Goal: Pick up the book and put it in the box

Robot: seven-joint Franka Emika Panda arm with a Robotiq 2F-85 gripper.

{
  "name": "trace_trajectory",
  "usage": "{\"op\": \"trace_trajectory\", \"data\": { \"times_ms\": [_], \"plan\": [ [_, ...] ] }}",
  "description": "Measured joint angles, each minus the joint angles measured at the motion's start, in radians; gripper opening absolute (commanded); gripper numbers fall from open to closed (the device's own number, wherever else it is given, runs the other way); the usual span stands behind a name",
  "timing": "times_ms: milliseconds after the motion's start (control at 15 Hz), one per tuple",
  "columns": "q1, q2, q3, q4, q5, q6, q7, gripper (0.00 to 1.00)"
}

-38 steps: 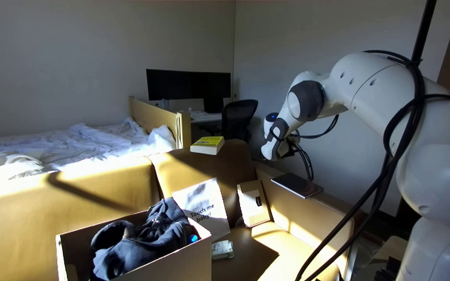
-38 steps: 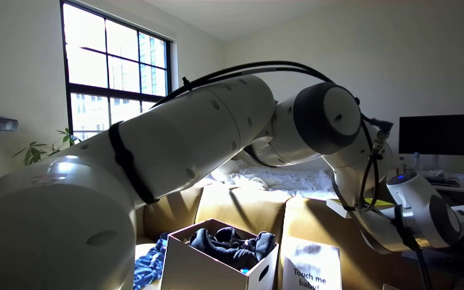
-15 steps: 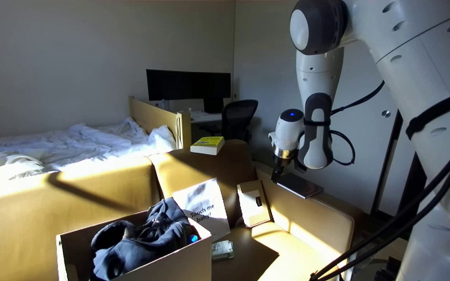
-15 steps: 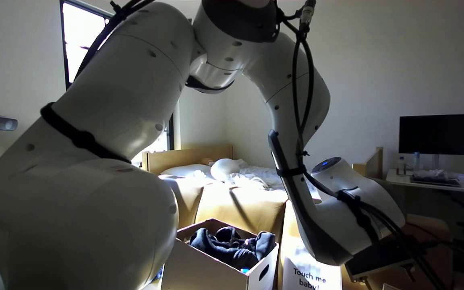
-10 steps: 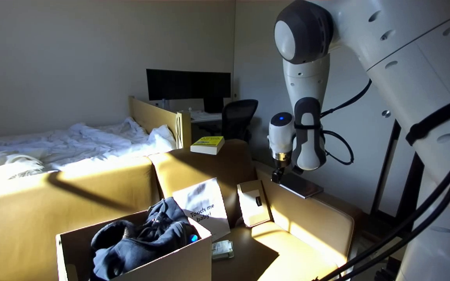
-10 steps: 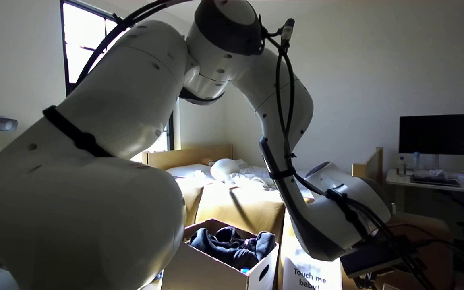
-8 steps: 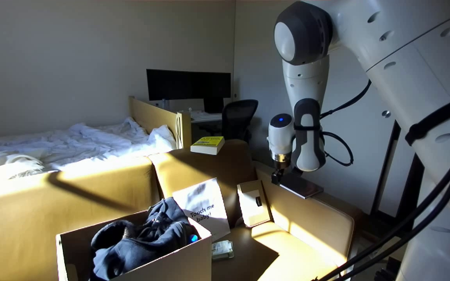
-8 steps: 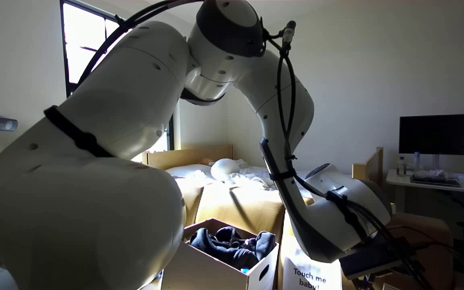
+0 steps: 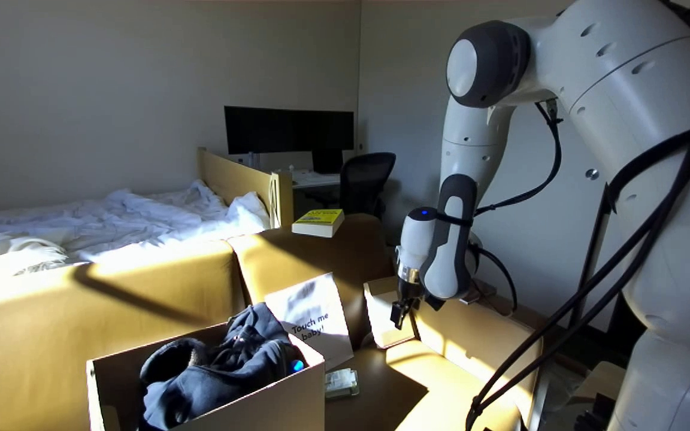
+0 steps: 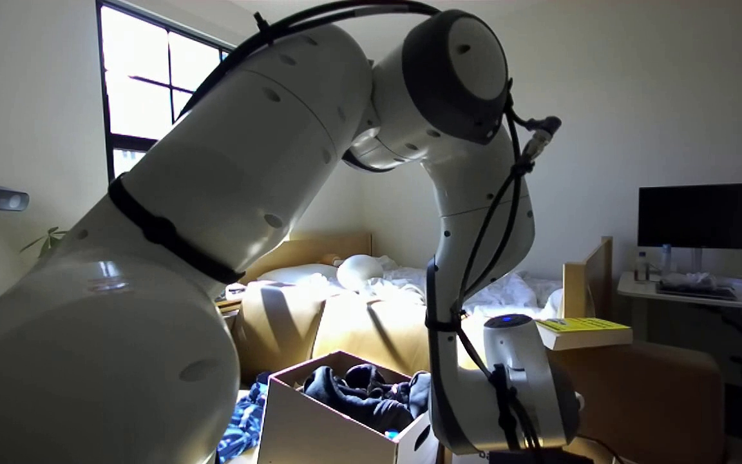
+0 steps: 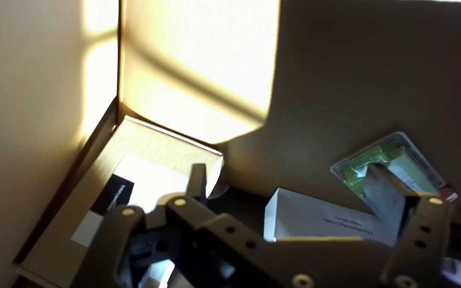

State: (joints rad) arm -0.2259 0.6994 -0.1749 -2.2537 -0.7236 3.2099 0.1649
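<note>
A tan sofa stretches across in front of me, and the white robot arm stoops over its right end, wrist turned down toward the corner of the seat. Near and left stands the cardboard carton, uncovered at the top and crowded with a dark blue hoodie; whatever goes in will likely end up lying on cloth. A smaller tan box leans in the sofa's right corner, and against it I see the gripper, its fingers wide apart with nothing caught between them.

What matters next is where the yellow-covered book lies, the one I take to be meant: flat on top of the sofa back, far, left of and higher than the gripper, well apart from it. To my eye the gripper has to climb and go left before it can come down on it. One page edge faces near, running roughly along the sofa back; at this slant I can't tell which side is longer. It's a chunky thing, pale page block under a bright yellow cover, with a small bluish patch and lettering too tiny to read.
</note>
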Motion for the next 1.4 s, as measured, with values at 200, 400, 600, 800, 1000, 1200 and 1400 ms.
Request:
{"op": "trace_trajectory", "data": {
  "times_ms": [200,400,600,800,1000,1200,1400],
  "plan": [
    [-0.196,0.104,0.235,0.09,0.166,-0.12,-0.091,1.0],
    [-0.372,0.102,0.437,0.181,0.422,-0.307,-0.232,1.0],
    [-0.309,0.024,0.389,0.265,0.584,-0.557,-0.239,1.0],
    [-0.107,-0.005,0.198,0.401,0.615,-0.726,-0.132,1.0],
    [0.057,0.03,0.034,0.521,0.601,-0.852,-0.001,1.0],
    [0.142,0.115,-0.072,0.62,0.557,-0.927,0.117,1.0],
    [0.181,0.219,-0.155,0.697,0.488,-0.951,0.212,1.0]
  ]
}}
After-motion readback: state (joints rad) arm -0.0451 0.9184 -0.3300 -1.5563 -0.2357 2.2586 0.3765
